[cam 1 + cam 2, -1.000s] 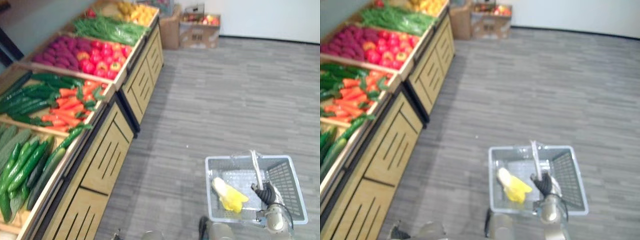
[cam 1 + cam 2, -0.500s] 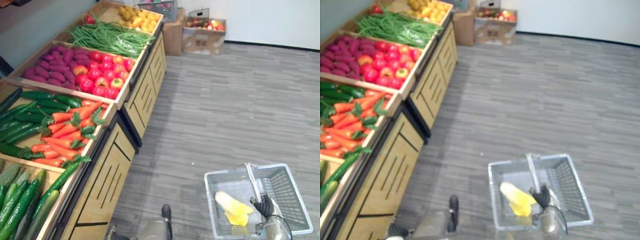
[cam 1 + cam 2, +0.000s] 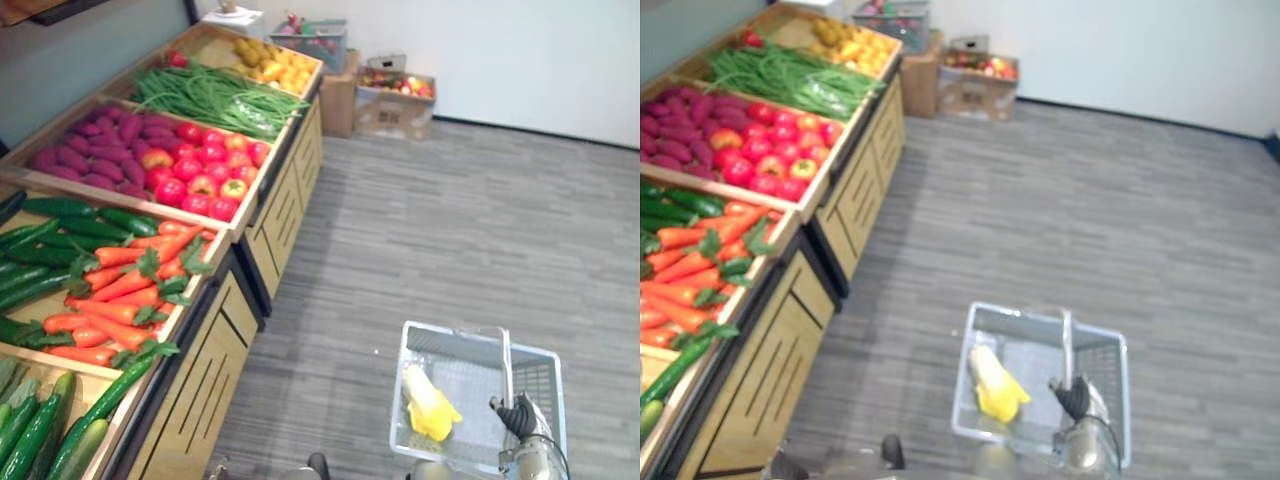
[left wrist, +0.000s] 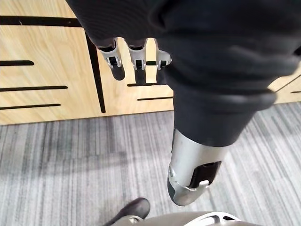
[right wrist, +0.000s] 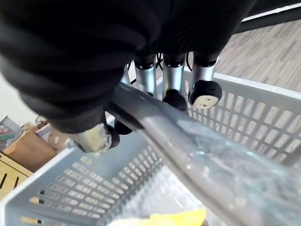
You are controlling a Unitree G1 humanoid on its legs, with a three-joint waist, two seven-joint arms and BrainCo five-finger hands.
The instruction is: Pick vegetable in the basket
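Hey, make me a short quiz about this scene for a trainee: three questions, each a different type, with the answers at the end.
1. True or false: the left robot hand holds a carrot.
2. What is the right robot hand curled round? A the basket's handle; B a cucumber; C a cardboard box.
3. Fill in: the vegetable lying in the grey basket is ___ in colour.
Key: 1 false, its fingers are straight and hold nothing. 2 A. 3 yellow.
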